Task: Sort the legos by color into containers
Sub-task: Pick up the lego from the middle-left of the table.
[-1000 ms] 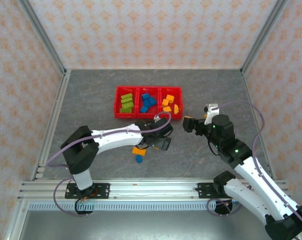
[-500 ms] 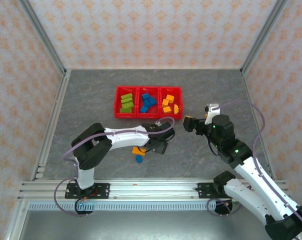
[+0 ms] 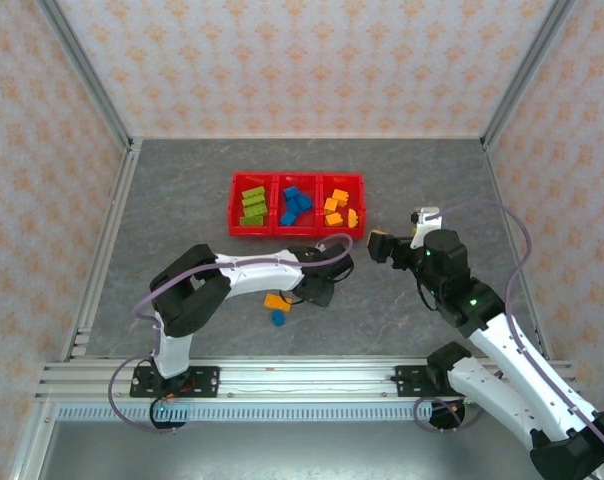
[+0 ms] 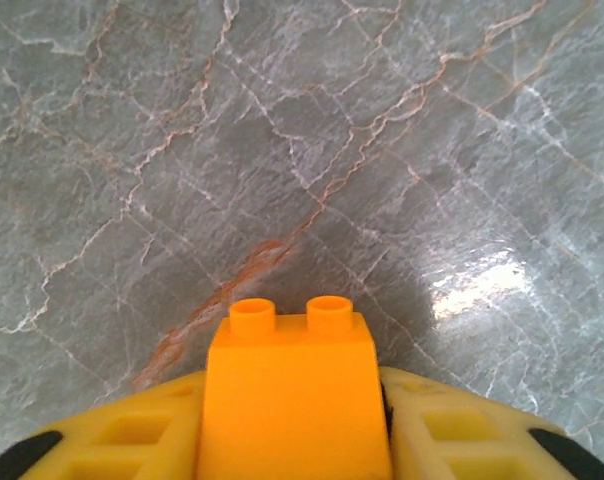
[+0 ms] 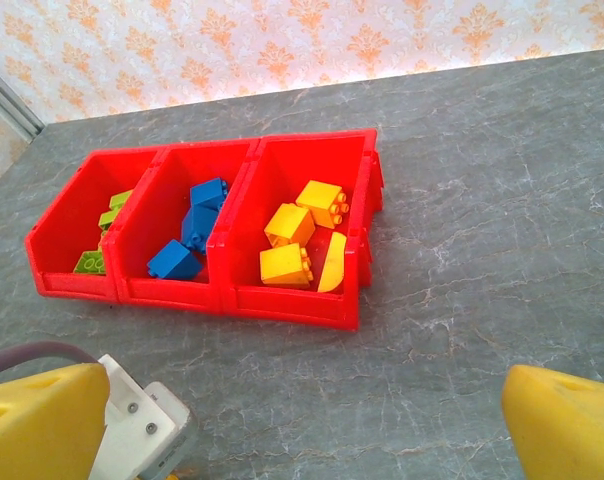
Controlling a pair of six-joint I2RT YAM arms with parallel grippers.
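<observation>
My left gripper (image 4: pixel 294 425) is shut on an orange lego (image 4: pixel 292 370), studs pointing away, just above the grey table. From above, the left gripper (image 3: pixel 319 290) sits below the red containers (image 3: pixel 297 233). Beside it an orange lego (image 3: pixel 277 300) and a blue lego (image 3: pixel 278 318) lie loose. The left bin holds green legos (image 3: pixel 253 206), the middle bin blue ones (image 3: pixel 295 205), the right bin orange-yellow ones (image 3: pixel 339 210). My right gripper (image 3: pixel 378 246) stands open to the right of the containers (image 5: pixel 282 300), with nothing between its fingers (image 5: pixel 42 420).
Metal frame rails (image 3: pixel 107 250) and papered walls close the table in on three sides. Bare grey surface (image 3: pixel 412 180) lies right of the tray and behind it. The left arm's white link (image 3: pixel 252 272) stretches across the near middle.
The left gripper has gone from open to shut on the orange lego, and the left arm's elbow has moved right. The right arm has stayed still.
</observation>
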